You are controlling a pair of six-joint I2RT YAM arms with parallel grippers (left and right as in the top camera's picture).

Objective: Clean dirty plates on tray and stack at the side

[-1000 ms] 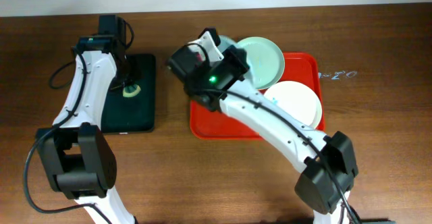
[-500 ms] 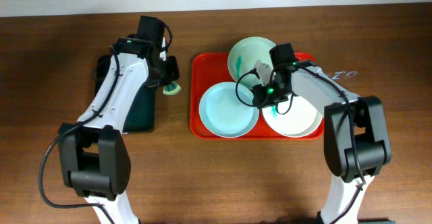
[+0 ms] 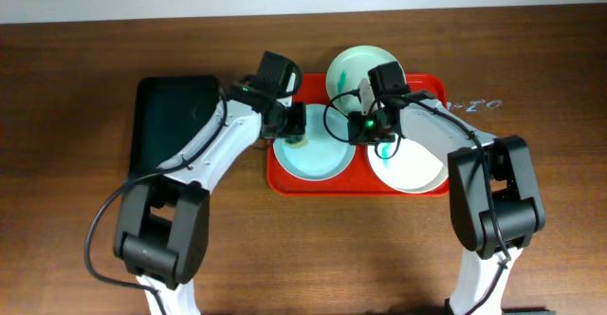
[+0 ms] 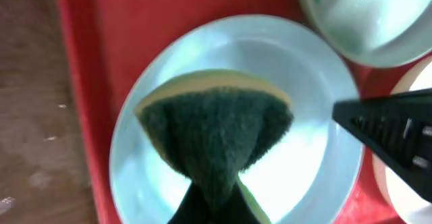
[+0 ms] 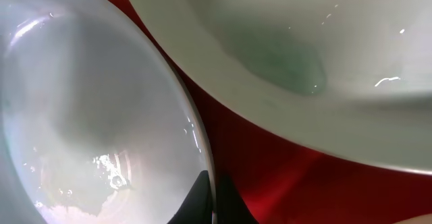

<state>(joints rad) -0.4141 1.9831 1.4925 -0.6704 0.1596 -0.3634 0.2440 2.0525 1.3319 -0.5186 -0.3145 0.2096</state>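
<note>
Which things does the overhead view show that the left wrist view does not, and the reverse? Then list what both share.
Only the overhead view: the black tray and the whole white plate. Only the left wrist view: the sponge's dark green scouring face and yellow edge, close up. Both: the wooden table, the red tray, the sponge over the pale plate, and the mint plate behind.

Faint pale handwriting [image 3: 472, 106] on the desk [image 3: 313, 249], upper right of the overhead frame, just beside the right rim of the red tray [image 3: 313, 186]. Last two characters legible as "20"; strokes before them too small and blurred to decipher. Nothing legible in either wrist view.
</note>
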